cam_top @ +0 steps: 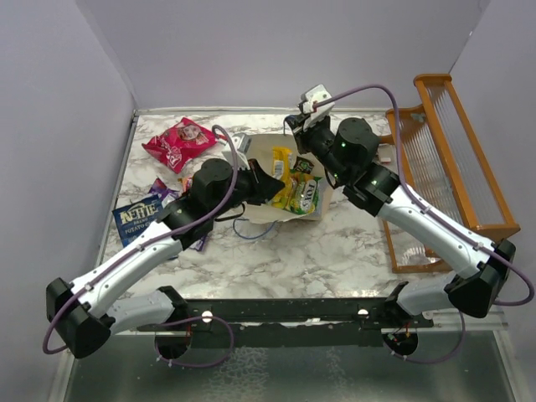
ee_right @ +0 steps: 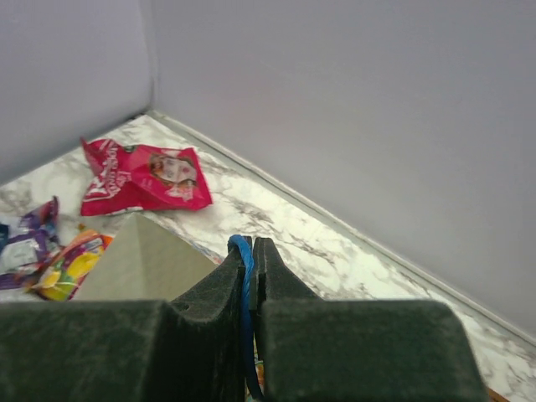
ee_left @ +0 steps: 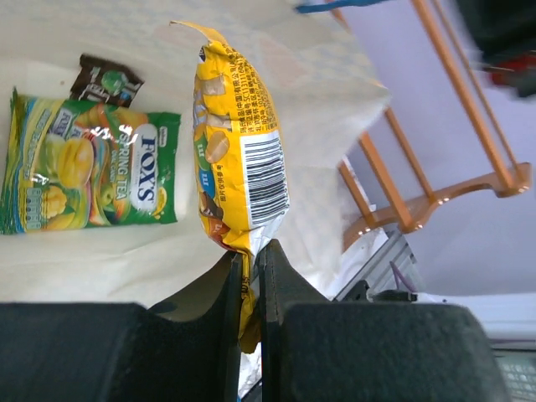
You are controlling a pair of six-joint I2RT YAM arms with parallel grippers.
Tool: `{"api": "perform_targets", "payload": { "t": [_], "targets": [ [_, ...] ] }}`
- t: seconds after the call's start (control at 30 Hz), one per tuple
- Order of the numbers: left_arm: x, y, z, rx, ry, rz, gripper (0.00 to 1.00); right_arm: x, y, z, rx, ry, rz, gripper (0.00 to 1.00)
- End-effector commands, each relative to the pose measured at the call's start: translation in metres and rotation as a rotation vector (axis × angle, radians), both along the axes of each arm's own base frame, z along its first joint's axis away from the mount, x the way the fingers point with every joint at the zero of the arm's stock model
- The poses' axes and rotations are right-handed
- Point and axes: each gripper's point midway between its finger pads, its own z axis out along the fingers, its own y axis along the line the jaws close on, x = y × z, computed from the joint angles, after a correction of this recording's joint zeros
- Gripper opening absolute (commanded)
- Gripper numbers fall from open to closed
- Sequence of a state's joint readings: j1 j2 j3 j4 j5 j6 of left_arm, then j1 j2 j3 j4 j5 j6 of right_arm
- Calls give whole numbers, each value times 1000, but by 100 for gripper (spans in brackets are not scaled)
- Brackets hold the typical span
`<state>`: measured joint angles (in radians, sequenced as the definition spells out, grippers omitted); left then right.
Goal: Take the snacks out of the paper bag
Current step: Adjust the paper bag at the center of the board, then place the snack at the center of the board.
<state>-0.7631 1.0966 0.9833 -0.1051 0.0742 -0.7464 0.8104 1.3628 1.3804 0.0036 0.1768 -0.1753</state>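
Yellow shiny packet [ee_left: 239,142] with barcode sits pinched in left tool [ee_left: 249,253]; right tool [ee_right: 251,251] pinches blue cord handle [ee_right: 239,245].

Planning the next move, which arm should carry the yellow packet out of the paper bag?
Left. The left gripper pinches the yellow packet by its end; the right gripper is shut on the blue cord handle.

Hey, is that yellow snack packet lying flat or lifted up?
Lifted up: the left gripper pinches one end of the yellow packet, which stands clear of the paper bag where the green pack lies flat.
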Motion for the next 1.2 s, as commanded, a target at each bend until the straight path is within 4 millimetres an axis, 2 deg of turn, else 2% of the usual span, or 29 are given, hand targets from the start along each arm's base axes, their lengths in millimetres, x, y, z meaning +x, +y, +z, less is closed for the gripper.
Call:
{"api": "perform_targets", "payload": {
  "t": [0.0, 0.13, 0.2, 0.27, 0.43, 0.53, 0.63, 0.73, 0.83, 1.0, 1.17],
  "targets": [
    [-22, 11, 64, -49, -151, -67, 10, 22, -29, 25, 16, -61, -174, 2],
    [-33, 25, 105, -44, -266, -79, 10, 37, -44, 24, 2, -46, -221, 2],
    [-32, 40, 122, -4, -325, -32, 10, 44, -54, 21, -1, -29, -248, 2],
    [-25, 65, 134, 52, -360, 79, 11, 49, -67, 19, 2, -15, -272, 2],
    [-1, 156, 120, 206, -313, 540, 12, 51, -103, 15, 28, 7, -315, 2],
    [-4, 193, 114, 248, -309, 694, 11, 50, -125, 12, 35, 16, -349, 2],
    [-8, 216, 109, 269, -322, 785, 11, 47, -140, 7, 22, 18, -381, 2],
    [-7, 228, 92, 330, -314, 839, 11, 43, -147, 5, 25, 20, -391, 2],
    [-2, 233, 68, 411, -289, 875, 11, 39, -150, 11, 29, 11, -396, 2],
    [7, 227, 0, 509, -200, 888, 11, 28, -144, 30, 76, -19, -334, 2],
    [8, 219, -52, 420, -86, 903, 12, 21, -132, 42, 94, -31, -254, 2]
  ]
}}
